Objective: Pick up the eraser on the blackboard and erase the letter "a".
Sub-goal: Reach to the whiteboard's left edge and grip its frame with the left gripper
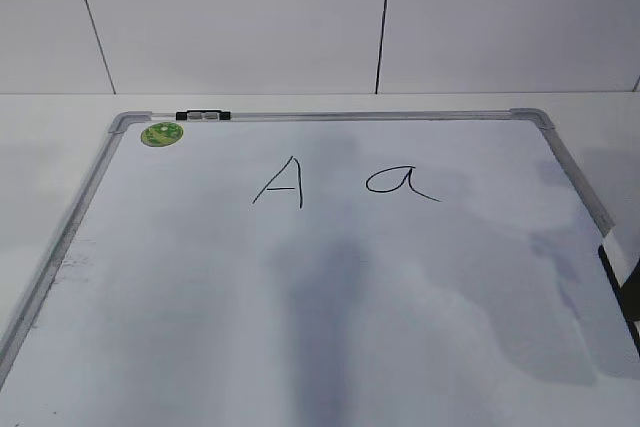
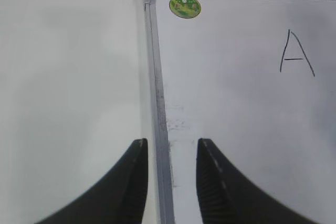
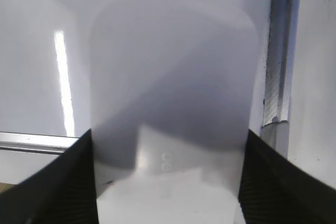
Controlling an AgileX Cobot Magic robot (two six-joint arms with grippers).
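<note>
The right gripper clamps the eraser by its long sides, filling the frame's centre. It looks light, rigid and smooth, so a mid-body hold suits. The left gripper stands part-open, empty.

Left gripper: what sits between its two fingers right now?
In the left wrist view, the left gripper holds nothing. The board's grey frame edge runs through the gap between the fingers, with bare white board beside it.

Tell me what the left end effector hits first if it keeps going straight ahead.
Probably the blackboard's grey left frame rail, which runs between the open left end effector fingers; farther on lies the green magnet, though height is unclear.
</note>
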